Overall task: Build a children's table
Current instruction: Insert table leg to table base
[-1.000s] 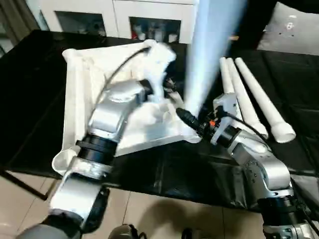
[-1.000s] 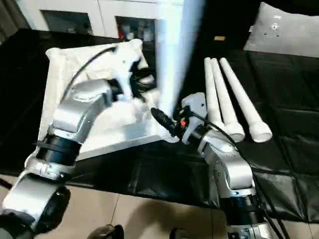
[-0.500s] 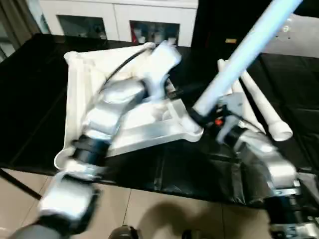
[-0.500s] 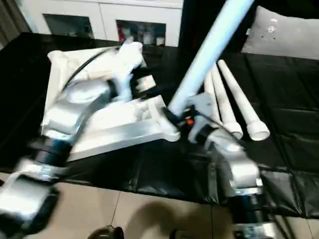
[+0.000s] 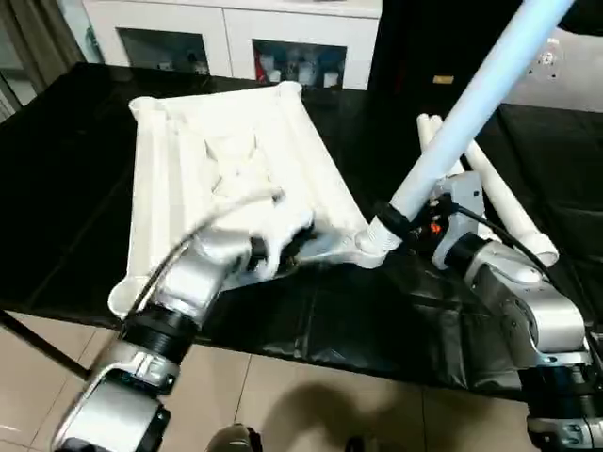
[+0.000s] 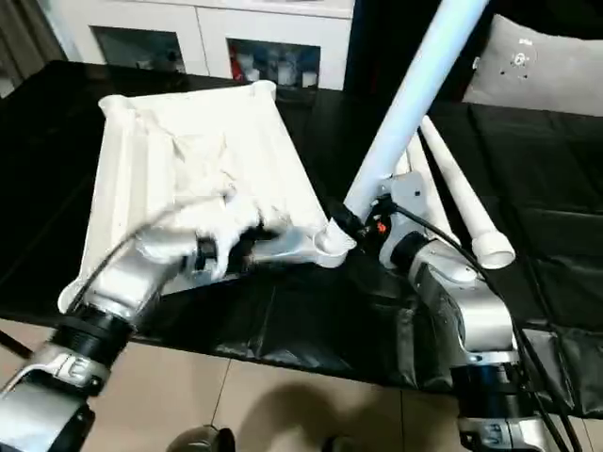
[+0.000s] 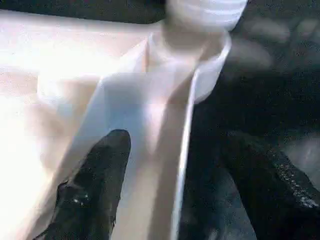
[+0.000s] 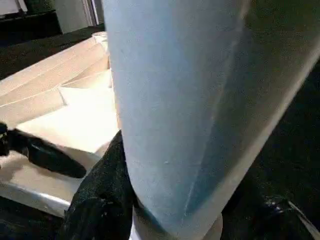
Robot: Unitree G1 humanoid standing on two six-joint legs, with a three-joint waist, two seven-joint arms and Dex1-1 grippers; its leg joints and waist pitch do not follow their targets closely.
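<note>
Black table cover, white cabinets behind; right tool pinches leg, left tool spread.

Table top: white moulded plastic, ribbed underside, smooth with a soft sheen. Held leg and spare legs: the same white plastic, smooth tubular walls, faintly glossy. Table cover: black sheet, creased, shiny where light catches the folds. Forearms: silver metal, satin finish. Left gripper's fingers: matt black, finely speckled. Floor: pale glossy tiles.
</note>
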